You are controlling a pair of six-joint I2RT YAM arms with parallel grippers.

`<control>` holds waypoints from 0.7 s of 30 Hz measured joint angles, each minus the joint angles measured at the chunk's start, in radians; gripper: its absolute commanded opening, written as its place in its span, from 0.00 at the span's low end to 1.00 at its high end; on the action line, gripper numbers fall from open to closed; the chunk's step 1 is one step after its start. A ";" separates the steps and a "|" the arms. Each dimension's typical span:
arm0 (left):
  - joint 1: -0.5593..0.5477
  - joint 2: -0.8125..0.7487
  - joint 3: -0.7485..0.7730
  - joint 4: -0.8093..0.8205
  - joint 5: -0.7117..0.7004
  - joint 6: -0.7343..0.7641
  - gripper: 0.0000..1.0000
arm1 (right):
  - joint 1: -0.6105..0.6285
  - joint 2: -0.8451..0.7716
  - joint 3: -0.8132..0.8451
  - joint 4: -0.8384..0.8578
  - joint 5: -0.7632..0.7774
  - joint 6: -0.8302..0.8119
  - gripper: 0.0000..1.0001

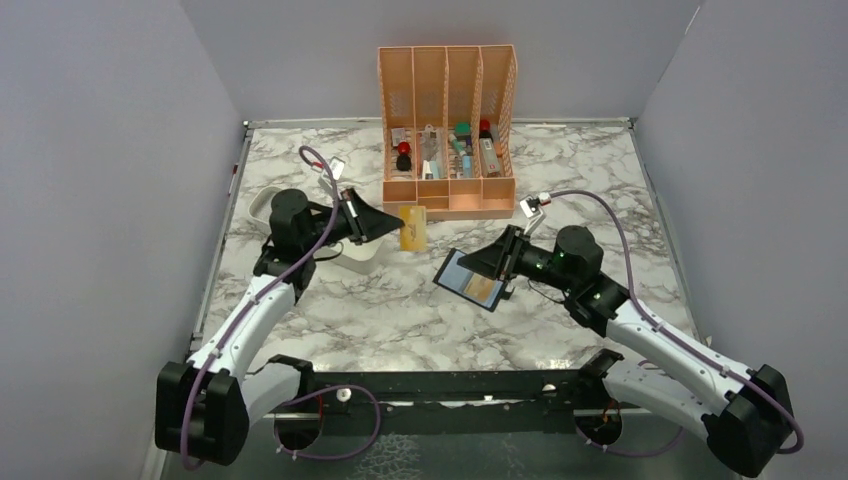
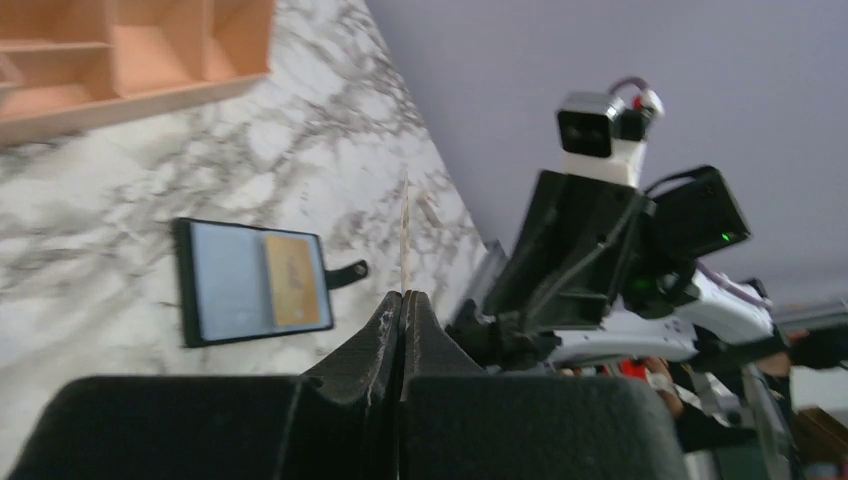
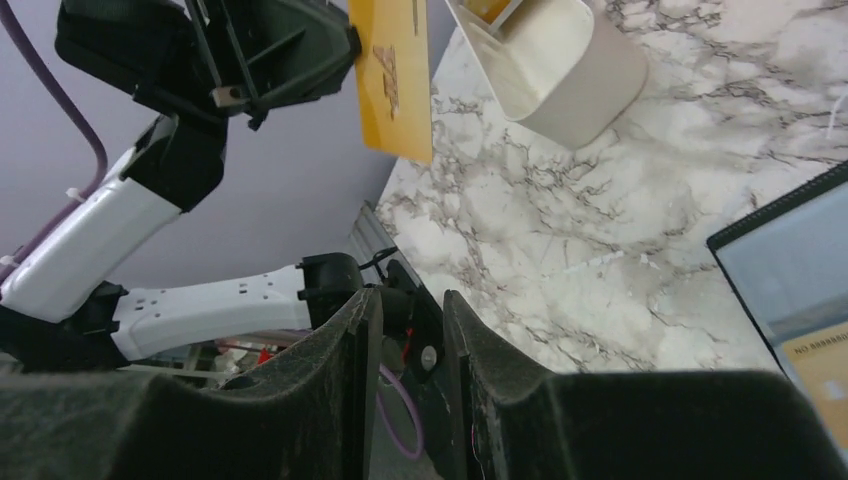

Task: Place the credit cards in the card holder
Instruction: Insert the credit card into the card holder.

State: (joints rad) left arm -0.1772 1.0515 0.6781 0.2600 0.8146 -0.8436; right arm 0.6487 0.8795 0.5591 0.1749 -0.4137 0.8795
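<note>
My left gripper [image 1: 392, 222] is shut on a gold credit card [image 1: 412, 228] and holds it in the air to the right of the white tray. In the left wrist view the card [image 2: 404, 235] shows edge-on above my closed fingertips. In the right wrist view it [image 3: 394, 75] is a gold face at the top. The black card holder [image 1: 470, 281] lies open on the table with bluish pockets and one gold card [image 2: 294, 279] in it. My right gripper [image 1: 487, 262] is open and empty, in the air well above the holder.
A white oblong tray [image 1: 352, 256] sits under the left arm. A tall orange slotted organiser [image 1: 447, 129] with small items stands at the back centre. Grey walls close in the marble table on three sides.
</note>
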 measured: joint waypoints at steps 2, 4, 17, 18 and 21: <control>-0.064 -0.001 -0.010 0.042 0.006 -0.049 0.00 | 0.000 0.028 -0.002 0.050 -0.013 0.023 0.33; -0.132 -0.001 -0.018 0.088 0.009 -0.087 0.00 | 0.000 0.058 -0.002 0.084 -0.023 0.038 0.37; -0.249 0.006 -0.054 0.192 0.016 -0.174 0.00 | 0.000 0.116 -0.019 0.241 -0.066 0.115 0.37; -0.254 0.010 -0.055 0.195 0.016 -0.178 0.00 | 0.000 0.121 -0.020 0.249 -0.068 0.116 0.35; -0.271 0.020 -0.055 0.208 0.016 -0.185 0.00 | 0.000 0.129 -0.022 0.259 -0.072 0.119 0.21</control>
State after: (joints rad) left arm -0.4480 1.0718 0.6228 0.4679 0.8303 -1.0283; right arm 0.6487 1.0080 0.5369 0.4335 -0.4858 0.9989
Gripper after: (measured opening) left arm 0.006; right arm 0.336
